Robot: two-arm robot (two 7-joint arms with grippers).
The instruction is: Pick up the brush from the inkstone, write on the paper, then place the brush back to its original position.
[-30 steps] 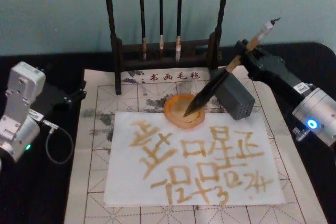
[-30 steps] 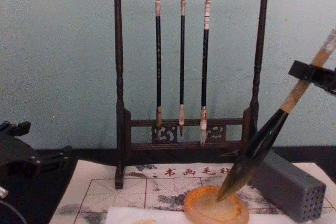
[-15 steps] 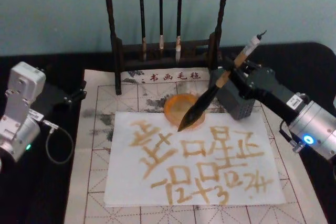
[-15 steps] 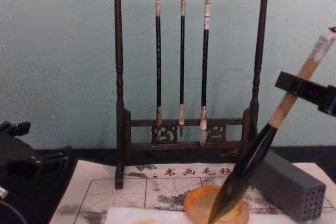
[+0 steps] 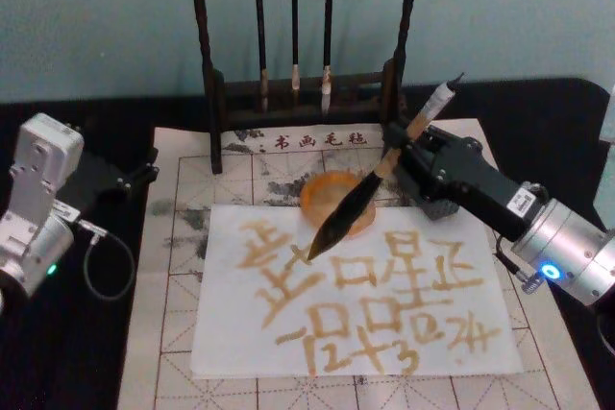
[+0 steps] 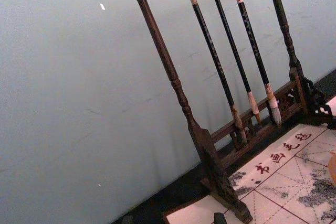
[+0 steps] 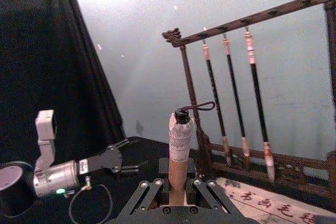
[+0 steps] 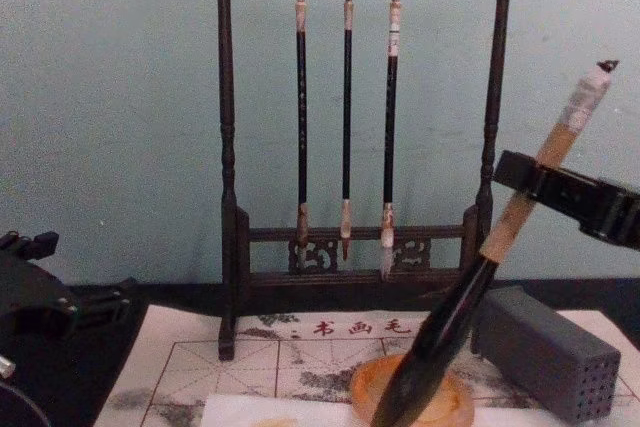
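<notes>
Leaning steeply, the brush has its white-wrapped top up and toward the robot's right, while its dark bristle tip points down toward the left. In the head view the black lower section crosses over the inkstone, and the tip lies past the dish's near rim, over the upper edge of the paper, just beside the amber characters written there. Whether the bristles touch the sheet I cannot tell. The chest view shows the same slant, with the brush passing in front of the inkstone.

The right hand is clamped on the tan bamboo handle, above the black section, reaching in from the right. In the right wrist view its fingers sit against either side of the handle, and the wrapped top rises above them.

A grey block stands just right of the inkstone. Behind both is a dark wooden rack hung with three thin brushes. Paper and dish rest on a gridded mat on the black counter. The left hand is parked at the mat's left edge, well apart from the brush; it is open.
</notes>
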